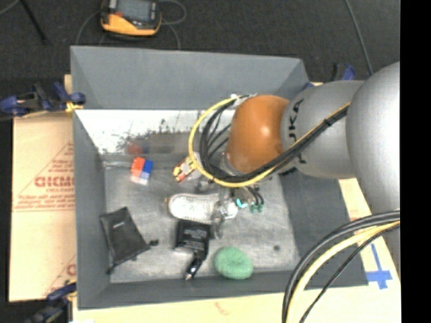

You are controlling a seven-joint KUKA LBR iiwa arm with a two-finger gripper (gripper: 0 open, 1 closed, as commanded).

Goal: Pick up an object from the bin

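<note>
Gripper [227, 208]: low in bin [182, 79], at white shoe's [192, 208] right end; open or closed, cannot tell. Nearby: black box [192, 237], green lump [234, 262].

A dark speckled floor [222, 19] spreads well beyond the gripper [232, 204]. Far up and left of the gripper, an orange-and-black device [131, 13] rests on it, thin black cables [81, 27] trailing nearby.

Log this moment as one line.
orange-covered wrist: over bin centre, by right end of white shoe-shaped object | nearby: black rectangular device; green round soft lump | held: none seen
</note>
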